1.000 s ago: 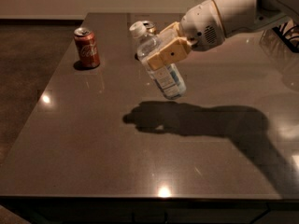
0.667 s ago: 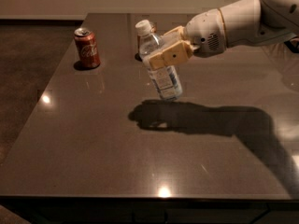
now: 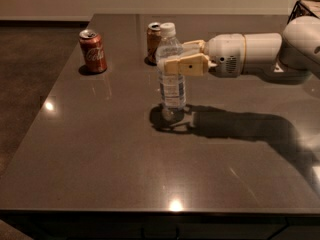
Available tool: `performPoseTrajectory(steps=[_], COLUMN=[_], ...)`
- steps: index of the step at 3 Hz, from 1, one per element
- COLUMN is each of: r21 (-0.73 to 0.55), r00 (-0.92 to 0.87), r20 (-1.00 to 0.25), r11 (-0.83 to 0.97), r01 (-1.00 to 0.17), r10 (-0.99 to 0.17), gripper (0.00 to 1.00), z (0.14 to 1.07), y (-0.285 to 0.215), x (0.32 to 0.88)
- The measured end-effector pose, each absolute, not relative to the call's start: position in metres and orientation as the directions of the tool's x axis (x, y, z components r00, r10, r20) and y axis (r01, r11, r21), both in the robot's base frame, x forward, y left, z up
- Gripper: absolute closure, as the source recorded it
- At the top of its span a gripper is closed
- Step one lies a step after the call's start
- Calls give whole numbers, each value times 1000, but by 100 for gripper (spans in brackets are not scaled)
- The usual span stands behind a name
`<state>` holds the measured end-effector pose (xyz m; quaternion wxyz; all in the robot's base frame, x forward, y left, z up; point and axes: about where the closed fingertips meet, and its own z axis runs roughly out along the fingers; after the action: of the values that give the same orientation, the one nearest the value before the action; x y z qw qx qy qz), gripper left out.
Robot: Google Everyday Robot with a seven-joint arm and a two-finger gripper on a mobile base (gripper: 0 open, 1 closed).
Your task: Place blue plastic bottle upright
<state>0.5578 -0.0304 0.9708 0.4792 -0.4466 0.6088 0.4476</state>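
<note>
Clear plastic bottle [image 3: 172,84], blue label, white cap: upright near the middle of the bench [image 3: 100,149], base apparently seated. Tan gripper [image 3: 173,57] clamped on its shoulder; confirm contact, then open gently.

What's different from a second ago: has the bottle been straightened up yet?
Yes. The gripper turned the blue plastic bottle from a tilt, cap leaning left, to upright, its base low at the table; I cannot tell if it touches. The gold-brown can, hidden before, now shows behind the bottle. Unchanged: the gripper's hold on the bottle, and the red cola can at far left.
</note>
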Motion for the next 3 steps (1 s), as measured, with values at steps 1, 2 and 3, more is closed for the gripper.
performPoseTrajectory(steps=[1, 2, 3], r21=[121, 118, 98], r00=[-128, -115, -93], r20=[-992, -993, -995], r11=[215, 219, 215], r01=[-969, -969, -972], r10=[-20, 25, 34], gripper=[100, 100, 82], z=[963, 954, 947], y=[-38, -45, -48], x=[562, 565, 568])
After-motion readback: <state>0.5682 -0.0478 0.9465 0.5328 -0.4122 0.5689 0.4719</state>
